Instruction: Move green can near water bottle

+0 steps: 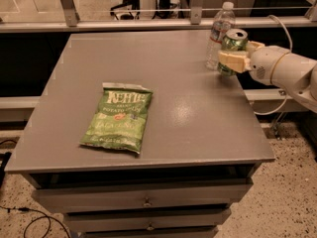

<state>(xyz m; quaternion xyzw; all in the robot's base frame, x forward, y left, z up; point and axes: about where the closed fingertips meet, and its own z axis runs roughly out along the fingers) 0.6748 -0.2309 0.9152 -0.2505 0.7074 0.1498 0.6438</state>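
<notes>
The green can, light green with a silver top, stands upright at the far right of the grey table. My gripper comes in from the right on a white arm and is opening around the can, its pale fingers wrapped around the can's lower half. The water bottle, clear with a white cap and a label, stands just behind and left of the can, almost touching it, near the table's far right corner.
A flat green Kettle chip bag lies left of the table's middle. Drawers sit below the tabletop. A metal rail runs behind the table. A cable loops behind the arm.
</notes>
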